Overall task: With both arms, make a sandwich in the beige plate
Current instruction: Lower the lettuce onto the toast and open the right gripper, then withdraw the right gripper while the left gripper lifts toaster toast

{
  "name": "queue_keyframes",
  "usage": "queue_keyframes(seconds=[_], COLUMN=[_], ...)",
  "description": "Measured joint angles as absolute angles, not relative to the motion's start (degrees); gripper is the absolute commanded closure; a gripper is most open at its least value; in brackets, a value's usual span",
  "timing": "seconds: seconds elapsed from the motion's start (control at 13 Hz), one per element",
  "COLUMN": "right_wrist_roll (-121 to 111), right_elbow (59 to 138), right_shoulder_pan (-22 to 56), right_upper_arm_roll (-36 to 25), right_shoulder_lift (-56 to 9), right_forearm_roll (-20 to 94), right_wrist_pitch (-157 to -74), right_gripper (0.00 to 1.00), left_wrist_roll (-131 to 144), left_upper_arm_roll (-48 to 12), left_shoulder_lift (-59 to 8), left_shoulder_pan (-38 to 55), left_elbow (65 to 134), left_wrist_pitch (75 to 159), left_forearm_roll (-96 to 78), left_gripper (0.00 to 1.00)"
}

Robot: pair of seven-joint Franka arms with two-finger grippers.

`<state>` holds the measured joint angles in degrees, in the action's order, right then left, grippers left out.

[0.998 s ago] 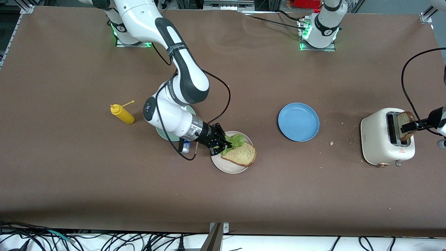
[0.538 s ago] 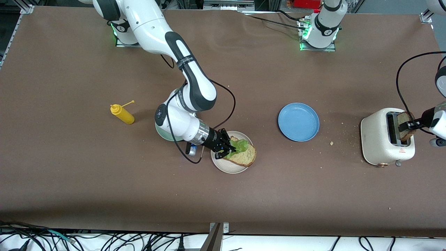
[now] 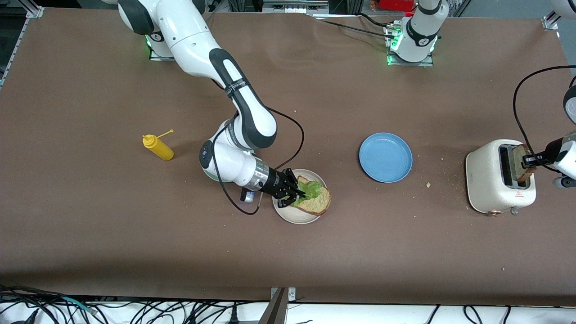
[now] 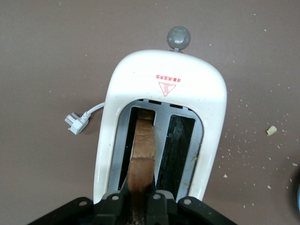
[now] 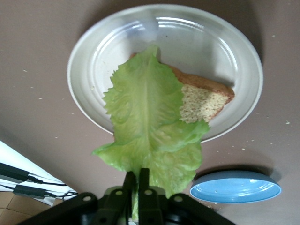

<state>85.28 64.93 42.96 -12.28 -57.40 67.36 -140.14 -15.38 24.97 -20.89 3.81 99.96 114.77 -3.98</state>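
— so where was the lettuce leaf [image 5: 150, 126]?
— i saw the right gripper [image 5: 137, 180] pinching its stem, draped over bread [image 5: 204, 101] on the beige plate [image 5: 225, 42].
— left?
— the left gripper [image 4: 140, 197] clamped toast [image 4: 143, 150] in the toaster [image 4: 206, 98].

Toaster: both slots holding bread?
No. In the left wrist view the toaster has one bread slice in one slot; the slot beside it is empty.

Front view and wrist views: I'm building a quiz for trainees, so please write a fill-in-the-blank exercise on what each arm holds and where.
1. The right end effector is shut on the ____, over the beige plate.
2. The bread slice on the beige plate lies under the ____.
3. The left end effector grips a toast slice standing in the ____.
4. Between the beige plate and the toaster lies the ____ plate.

Missing words: lettuce leaf; lettuce leaf; toaster; blue
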Motion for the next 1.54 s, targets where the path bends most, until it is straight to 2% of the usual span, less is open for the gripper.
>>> queue_keyframes(seconds=[0.15,0.23,0.46,0.77,0.92,1.08,1.23,1.54], right_wrist_roll=[85.48,85.56,85.72,85.82,85.79,85.74,82.4,66.66], right_elbow=[64.92,64.91,64.55,63.18,62.19,61.75,61.46,61.39], right_shoulder_pan=[42.95,42.93,42.85,42.15,41.06,39.72,37.69,36.39], right_upper_arm_roll=[-12.14,-12.14,-12.14,-12.52,-13.75,-17.15,-21.85,-31.95], right_shoulder_lift=[-57.49,-57.49,-57.49,-57.3,-56.08,-53.48,-50.13,-44.41], right_forearm_roll=[67.36,67.36,67.36,67.35,66.21,63.25,60.09,52.4], right_wrist_pitch=[-140.28,-140.31,-140.4,-140.51,-137.95,-128.24,-115.13,-92.93], right_gripper=[0.07,0.01,0.01,0.01,0.01,0.01,0.01,0.01], left_wrist_roll=[-15.98,-16.03,-16.04,-16.08,-16.06,-14.03,-7.62,-3.29], left_upper_arm_roll=[24.74,24.62,24.56,24.0,22.81,21.96,21.19,16.31], left_shoulder_lift=[-20.72,-20.55,-19.83,-19.76,-19.73,-19.72,-19.72,-20.1], left_shoulder_pan=[3.93,4.15,5.48,6.14,6.56,6.97,7.02,7.5], left_elbow=[95.69,92.73,85.94,81.36,79.39,78.7,78.67,78.41], left_wrist_pitch=[108.65,105.25,99.27,94.39,91.29,87.64,85.21,84.35], left_forearm_roll=[-3.98,-3.98,-3.98,-3.98,-4.9,-9.24,-14.0,-29.13], left_gripper=[1.0,1.0,1.0,1.0,1.0,1.0,1.0,1.0])
